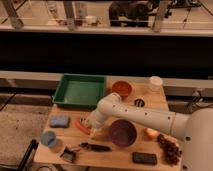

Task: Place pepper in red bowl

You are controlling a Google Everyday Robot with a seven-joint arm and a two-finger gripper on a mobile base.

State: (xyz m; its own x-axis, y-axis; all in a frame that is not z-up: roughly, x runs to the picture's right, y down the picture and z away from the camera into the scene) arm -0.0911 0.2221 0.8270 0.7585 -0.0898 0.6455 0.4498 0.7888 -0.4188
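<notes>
Reaching down over the wooden table (115,155), the white arm (135,115) ends in the gripper (93,129), which sits just at the 3 o'clock side of the pepper (81,126); I cannot tell how the pincer stands. That slim orange-red pepper lies on the table at 6 o'clock from the green tray (80,91). At 1 o'clock from the pepper, well apart, sits the red bowl (121,88), while the dark purple bowl (123,132) rests at 3 o'clock from the gripper.

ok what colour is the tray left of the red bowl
Green, plain in the camera view: the tray sits left of the red bowl; the gripper is by the pepper.
</notes>
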